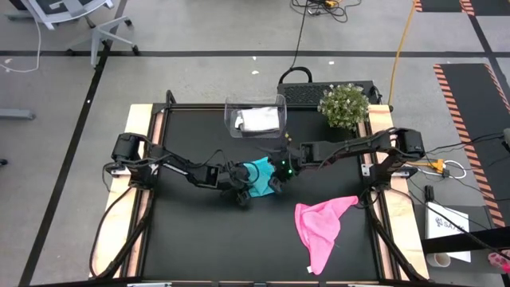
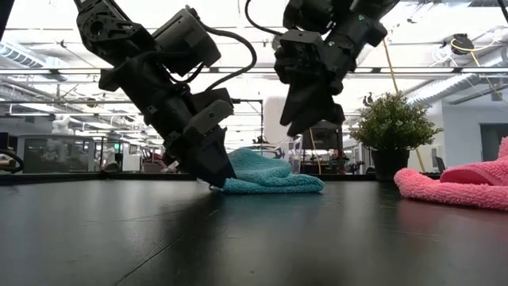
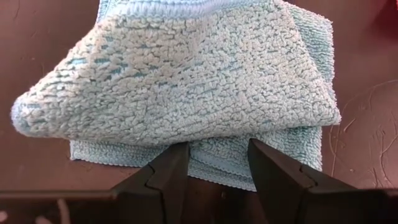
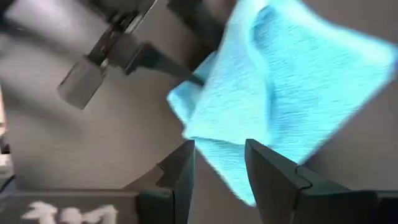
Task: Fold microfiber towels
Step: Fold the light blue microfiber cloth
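Basically, high view: teal towel sits mid-surface between both end effectors, pink towel unfolded nearby, white one parked in the bin. Low view: left end effector pins the teal edge to anchor the fold, while the right end effector hangs above. Wrist views: left fingers rest open at the towel hem; right fingers spread, empty.

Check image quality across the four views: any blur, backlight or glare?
Right wrist view: motion-smeared, the teal towel and left gripper streaked. Left wrist view: sharp, towel loops crisp. Low view: strongly backlit by bright ceiling lights, both arms near silhouette, right gripper dark above the towel, glossy table showing sheen. High view: even light, no glare.
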`<state>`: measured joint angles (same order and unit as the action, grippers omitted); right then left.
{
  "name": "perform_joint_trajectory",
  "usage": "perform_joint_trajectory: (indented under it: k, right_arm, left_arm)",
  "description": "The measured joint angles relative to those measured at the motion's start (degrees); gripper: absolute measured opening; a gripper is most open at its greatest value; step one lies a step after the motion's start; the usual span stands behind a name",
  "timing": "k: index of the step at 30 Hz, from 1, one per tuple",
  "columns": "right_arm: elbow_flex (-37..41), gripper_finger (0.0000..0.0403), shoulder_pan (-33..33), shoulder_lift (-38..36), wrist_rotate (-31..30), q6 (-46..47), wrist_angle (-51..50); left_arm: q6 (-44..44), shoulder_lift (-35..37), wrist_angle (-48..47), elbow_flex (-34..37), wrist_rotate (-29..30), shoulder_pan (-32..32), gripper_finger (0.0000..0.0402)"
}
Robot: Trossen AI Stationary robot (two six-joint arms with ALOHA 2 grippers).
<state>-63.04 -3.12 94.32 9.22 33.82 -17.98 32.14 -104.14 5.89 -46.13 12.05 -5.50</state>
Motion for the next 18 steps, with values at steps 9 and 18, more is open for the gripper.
perform_joint_trajectory:
  k: [9,18]
  right_arm:
    - [9.7,0.0131,0.0,0.2,-0.2,7.4,16.2]
    - [13.8,0.013,-0.7,0.2,-0.5,8.3,20.1]
  left_arm:
    - [0.0,0.0,0.3,0.0,-0.2,0.3,0.0172]
    - [0.0,0.0,0.3,0.0,-0.2,0.4,0.0172]
